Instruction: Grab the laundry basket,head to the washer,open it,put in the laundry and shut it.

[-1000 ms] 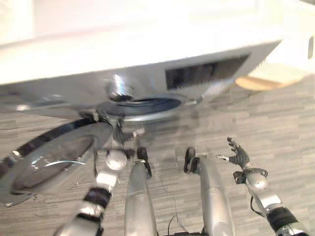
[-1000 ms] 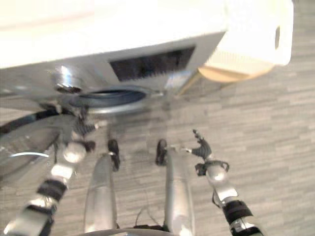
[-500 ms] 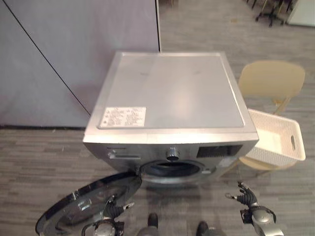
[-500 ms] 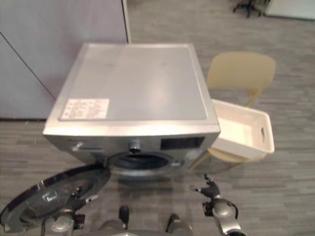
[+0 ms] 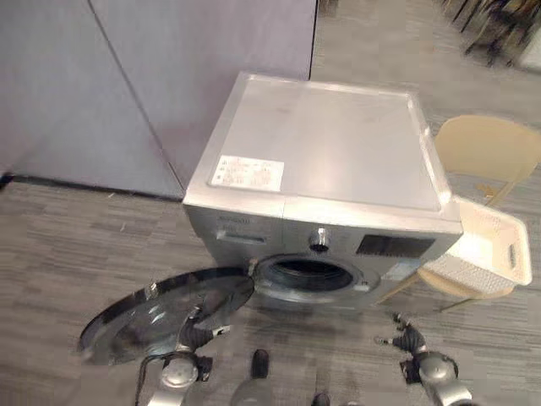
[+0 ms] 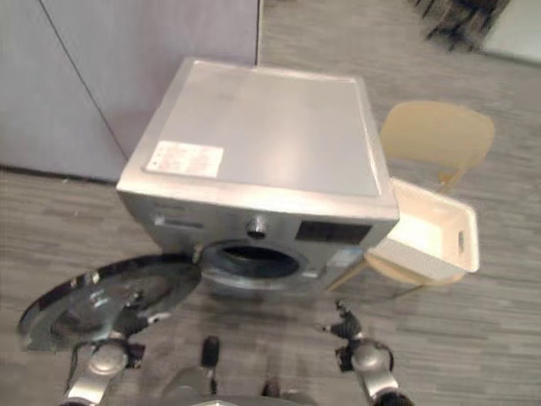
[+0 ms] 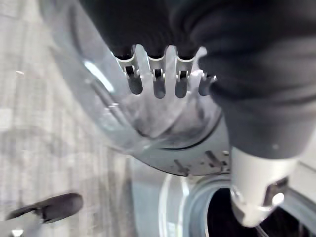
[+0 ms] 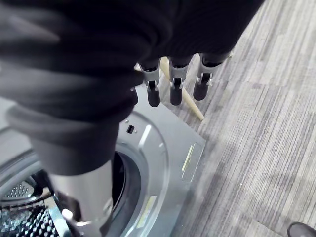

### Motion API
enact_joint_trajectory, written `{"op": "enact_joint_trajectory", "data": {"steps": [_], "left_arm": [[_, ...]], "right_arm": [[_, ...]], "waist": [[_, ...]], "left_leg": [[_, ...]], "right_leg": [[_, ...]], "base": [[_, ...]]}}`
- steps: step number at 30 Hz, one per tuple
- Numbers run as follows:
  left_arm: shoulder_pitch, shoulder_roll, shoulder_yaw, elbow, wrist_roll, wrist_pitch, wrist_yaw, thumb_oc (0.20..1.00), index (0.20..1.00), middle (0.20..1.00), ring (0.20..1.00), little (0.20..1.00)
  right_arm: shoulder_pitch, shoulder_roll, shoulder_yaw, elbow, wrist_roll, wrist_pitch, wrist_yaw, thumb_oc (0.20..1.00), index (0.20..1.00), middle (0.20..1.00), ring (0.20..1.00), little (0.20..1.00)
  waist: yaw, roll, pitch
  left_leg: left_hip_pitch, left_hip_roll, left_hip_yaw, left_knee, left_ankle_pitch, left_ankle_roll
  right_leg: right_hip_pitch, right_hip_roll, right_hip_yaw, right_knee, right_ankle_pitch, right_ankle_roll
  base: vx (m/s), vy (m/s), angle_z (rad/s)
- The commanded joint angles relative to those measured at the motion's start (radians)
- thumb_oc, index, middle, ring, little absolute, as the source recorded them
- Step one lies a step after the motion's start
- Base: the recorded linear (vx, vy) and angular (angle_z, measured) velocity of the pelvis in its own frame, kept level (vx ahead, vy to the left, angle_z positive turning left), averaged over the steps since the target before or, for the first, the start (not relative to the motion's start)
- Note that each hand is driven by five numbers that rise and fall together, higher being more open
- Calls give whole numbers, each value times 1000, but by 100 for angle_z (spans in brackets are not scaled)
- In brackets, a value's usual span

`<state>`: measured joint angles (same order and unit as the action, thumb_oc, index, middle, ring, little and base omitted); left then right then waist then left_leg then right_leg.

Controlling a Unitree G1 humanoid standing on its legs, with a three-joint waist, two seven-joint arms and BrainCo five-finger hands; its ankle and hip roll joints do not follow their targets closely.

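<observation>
From the left eye view I see my left hand (image 5: 193,337) low at the near edge, its fingers near the round glass-and-chrome washer door (image 5: 161,315), which is swung wide open to the left of the silver front-loading washer (image 5: 325,169); whether the fingers rest on the door or stay clear of it I cannot tell here. My right hand (image 5: 406,337) hangs low on the other side, fingers loosely spread and holding nothing, over the grey wood-pattern floor (image 5: 68,254) in front of the washer. The white perforated plastic laundry basket (image 5: 490,249) sits on the seat of a pale beige chair (image 5: 490,152) just beside the washer's right flank, well apart from both hands and nearer the right one. In the right eye view the same layout shows: the dark drum opening (image 6: 251,256) is uncovered, the door lies flat out to the left, and the basket rests tilted on the chair. In the left wrist view the fingers (image 7: 157,81) are straight and side by side in front of the clear bowl of the door glass, thumb apart, nothing gripped. In the right wrist view the fingers (image 8: 176,84) hang straight and empty, with the washer's front panel and the drum mouth past them.
</observation>
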<state>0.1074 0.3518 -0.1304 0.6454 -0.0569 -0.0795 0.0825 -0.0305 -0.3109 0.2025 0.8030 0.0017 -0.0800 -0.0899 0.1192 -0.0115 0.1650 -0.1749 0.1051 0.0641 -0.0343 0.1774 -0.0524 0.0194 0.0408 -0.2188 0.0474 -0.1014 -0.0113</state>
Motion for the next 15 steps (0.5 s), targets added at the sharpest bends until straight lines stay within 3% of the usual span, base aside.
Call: {"op": "enact_joint_trajectory", "data": {"steps": [1,3,5,6,7,10,15], "left_arm": [[-54,25,-5,-36,41,-39,-6,1000,1000,1000,1000,1000],[-66,21,-8,-35,41,-38,-5,1000,1000,1000,1000,1000],[-67,17,-6,-46,38,-38,-4,1000,1000,1000,1000,1000],[-74,9,-12,-47,32,-39,-3,1000,1000,1000,1000,1000],[-77,7,-14,-46,33,-39,-2,1000,1000,1000,1000,1000],[-94,6,-39,-62,58,-36,11,1000,1000,1000,1000,1000],[-134,62,-43,-157,130,-50,38,1000,1000,1000,1000,1000]], "right_arm": [[17,-35,-25,-42,1,-22,-23,1000,1000,1000,1000,1000],[13,-39,-31,-35,4,-19,-27,1000,1000,1000,1000,1000],[22,-39,-33,-35,3,-18,-24,1000,1000,1000,1000,1000],[28,-40,-34,-27,0,-18,-19,1000,1000,1000,1000,1000],[27,-40,-35,-21,1,-18,-19,1000,1000,1000,1000,1000],[33,-33,-45,9,3,-17,-15,1000,1000,1000,1000,1000],[43,-31,-43,3,-20,-15,-8,1000,1000,1000,1000,1000]], "waist": [[-25,-1,33],[-41,-10,47],[-56,-32,48],[-73,-47,42],[-77,-50,38],[-99,-35,3],[-113,-42,-23]], "left_leg": [[-99,-70,49,-11,28,-53],[-108,-65,52,79,-21,-31],[-81,-58,51,165,-111,-4],[-48,-43,46,228,-182,4],[-30,-35,39,242,-201,1],[71,-23,25,136,-203,-5],[125,-46,35,90,-223,6]], "right_leg": [[5,-27,26,7,-75,73],[-13,-54,-5,-3,-45,78],[-24,-92,-23,-9,-13,79],[-30,-114,-34,-21,4,80],[-29,-120,-35,-24,5,81],[-17,-118,-37,-28,11,93],[5,-136,-15,-29,24,110]], "base": [[-311,40,41],[-283,41,68],[-194,73,46],[-127,109,40],[-47,140,37],[100,162,33],[108,188,15]]}}
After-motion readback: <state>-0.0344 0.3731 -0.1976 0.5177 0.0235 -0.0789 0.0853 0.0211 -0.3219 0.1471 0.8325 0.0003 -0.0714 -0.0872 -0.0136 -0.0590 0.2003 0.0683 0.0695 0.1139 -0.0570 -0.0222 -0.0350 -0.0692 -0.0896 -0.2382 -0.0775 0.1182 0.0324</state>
